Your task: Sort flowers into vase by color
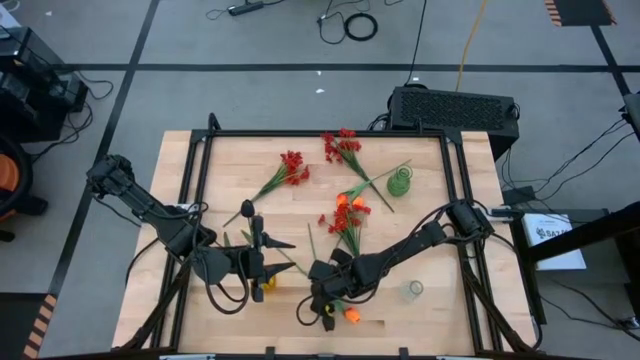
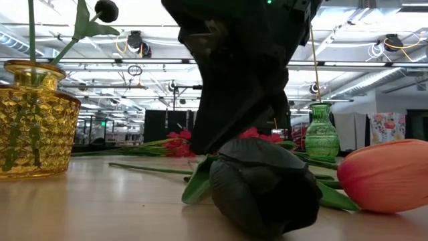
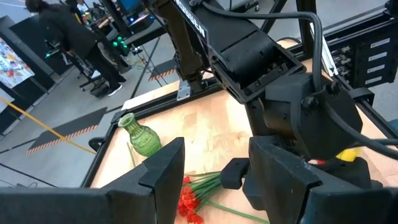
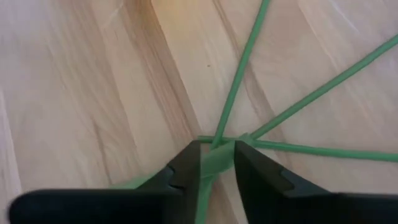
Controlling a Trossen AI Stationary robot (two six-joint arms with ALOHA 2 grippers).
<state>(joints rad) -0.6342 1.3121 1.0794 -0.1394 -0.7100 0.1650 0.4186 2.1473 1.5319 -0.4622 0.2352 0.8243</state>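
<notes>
Two pincers are mine, but only the right pincer is at work: it is down at the near edge of the bench, its fingers drawn close around a green stem and a fold of leaf, with little gap left between them. From the pictures I judge it is about to pinch the stem of the black flower, whose dark bloom lies on the wood right under my wrist in the low view, beside an orange bloom that rests there too. The left pincer waits over the bench to the left with its fingers spread and nothing between them, near the yellow vase, which already carries one black flower.

So the step in hand is the pick-up of a black flower. I think it belongs in the yellow vase with its like. Several stems cross just ahead of my fingers, so the next move calls for closing the fingers, then a straight lift, slow enough to see that only one stem comes away. Then I must carry it left and tip it upright over the yellow vase's mouth.

The other flowers lie farther back: red clusters and a mixed red and orange bunch near the green vase. A clear vase stands at my right.
</notes>
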